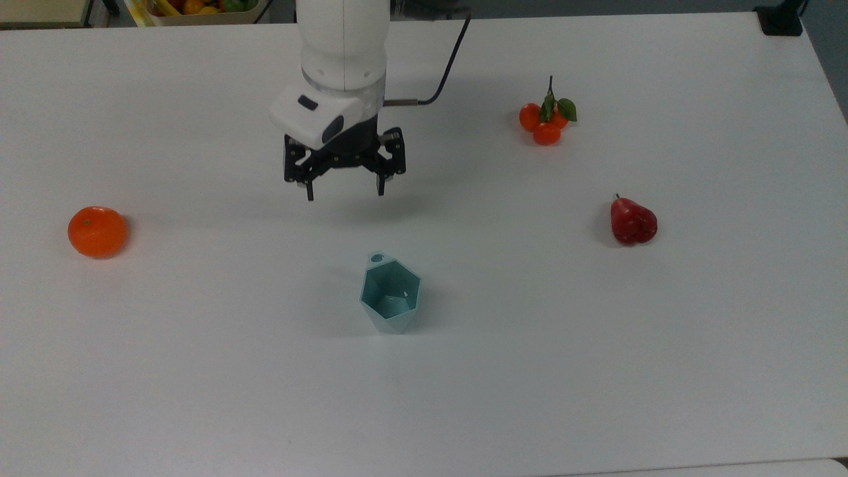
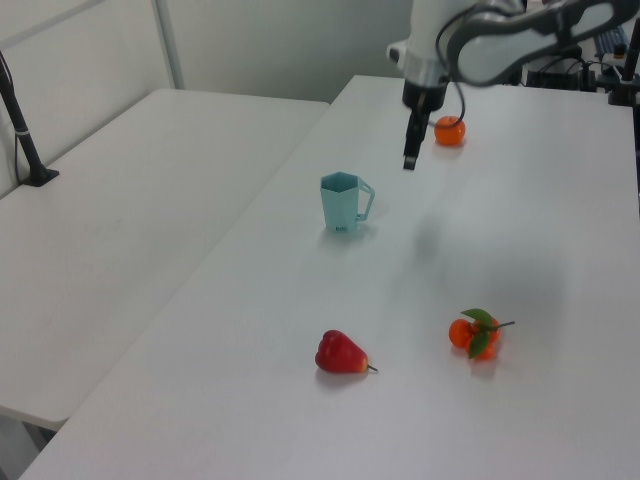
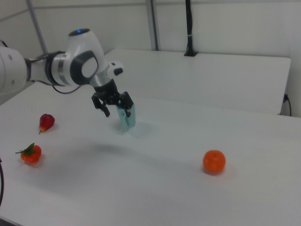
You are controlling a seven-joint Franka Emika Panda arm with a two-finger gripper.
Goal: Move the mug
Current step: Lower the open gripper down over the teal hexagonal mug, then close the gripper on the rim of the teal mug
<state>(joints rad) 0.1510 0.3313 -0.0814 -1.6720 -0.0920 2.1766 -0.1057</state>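
One gripper (image 1: 344, 192), fingers spread and empty, hangs above the tabletop (image 1: 199, 371); the mug (image 1: 390, 295) stands upright nearer and slightly right in the top view.

In the right view the tool (image 3: 117, 112) stands in front of the mug (image 3: 128, 118), covering part of its rim and near wall, so the handle cannot be made out there. In the left view the tool (image 2: 408, 160) is seen edge-on, its fingers lining up as one dark bar, and the orange (image 2: 450, 131) sits partly behind the arm. In the top view the arm runs off the upper edge, and a tray of fruit (image 1: 192, 9) at the top left is cut by that edge, its contents too small to name. The desk (image 1: 596, 344) runs past the top view's left and bottom edges.
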